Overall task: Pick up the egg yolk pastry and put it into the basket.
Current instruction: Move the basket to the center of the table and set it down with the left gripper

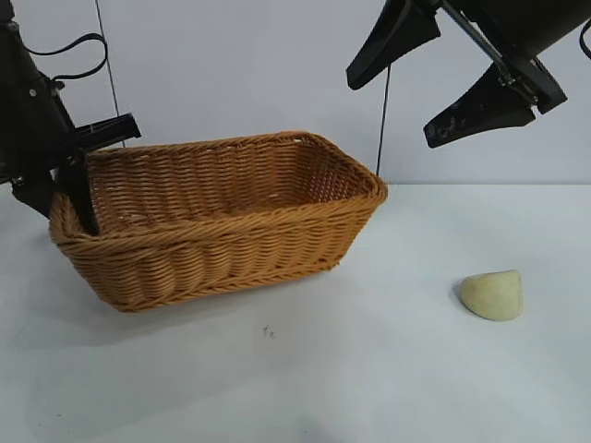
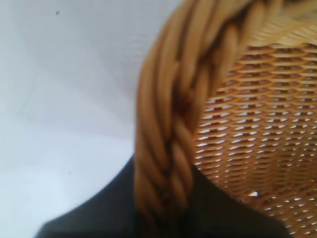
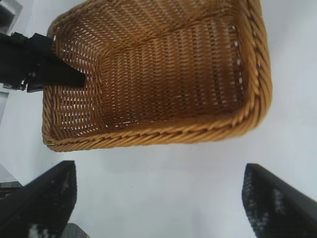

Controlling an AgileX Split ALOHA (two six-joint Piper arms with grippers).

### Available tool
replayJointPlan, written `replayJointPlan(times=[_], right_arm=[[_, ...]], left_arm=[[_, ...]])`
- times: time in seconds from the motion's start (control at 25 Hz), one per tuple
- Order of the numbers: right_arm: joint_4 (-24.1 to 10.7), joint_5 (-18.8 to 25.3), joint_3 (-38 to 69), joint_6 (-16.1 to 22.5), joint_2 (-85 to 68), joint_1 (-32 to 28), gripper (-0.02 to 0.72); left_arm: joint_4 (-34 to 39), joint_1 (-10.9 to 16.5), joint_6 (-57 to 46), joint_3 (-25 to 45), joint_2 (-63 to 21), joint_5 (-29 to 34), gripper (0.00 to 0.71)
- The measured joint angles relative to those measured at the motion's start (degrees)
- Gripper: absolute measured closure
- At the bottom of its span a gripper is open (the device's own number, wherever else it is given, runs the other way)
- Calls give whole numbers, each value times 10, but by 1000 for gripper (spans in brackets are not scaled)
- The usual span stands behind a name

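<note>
The egg yolk pastry (image 1: pixel 492 294), a small pale cream dome, lies on the white table at the right, apart from everything else. The orange-brown wicker basket (image 1: pixel 231 240) is held tilted above the table at centre left and is empty. My left gripper (image 1: pixel 78 185) is shut on the basket's left braided rim (image 2: pixel 173 99), one finger inside and one outside. It also shows in the right wrist view (image 3: pixel 49 69). My right gripper (image 1: pixel 392 109) hangs high at the upper right, open and empty, above and left of the pastry. Its view shows the basket (image 3: pixel 198 131) beyond its spread fingers (image 3: pixel 54 193); the pastry is out of that view.
The white table (image 1: pixel 323 369) stretches between the basket and the pastry. A white wall stands behind, with thin cables hanging down it. A small dark speck (image 1: pixel 268 330) lies on the table in front of the basket.
</note>
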Motion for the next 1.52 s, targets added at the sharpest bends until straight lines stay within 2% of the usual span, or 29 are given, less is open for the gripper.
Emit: replayJointPlan(times=[0.2,0.72,1.0,1.04,1.12,1.24,1.28,1.36,1.52], right_arm=[[-2,0,0,0,0,0,80],[-10,1,0,0,0,0,80],[-10,1,0,0,1,0,80],[-10,1,0,0,1,0,80],[-10,1,0,0,1,0,80],[-10,1,-1,0,1,0,80],[-10,1,-1,0,1,0,80],[-10,1,-1,0,1,0,80],[-10,1,-1,0,1,0,80]], left_arm=[[0,-15,11,-3,7,-10,574],[7,-15,11,0,79,-41,574],[7,-15,12,0,80,-41,563],[7,-15,12,0,81,-41,532],[7,-15,12,0,84,-41,410],[7,-15,12,0,85,-35,149],[7,-15,12,0,85,-31,105],[6,-15,12,0,85,-26,50],[7,-15,12,0,76,-19,22]])
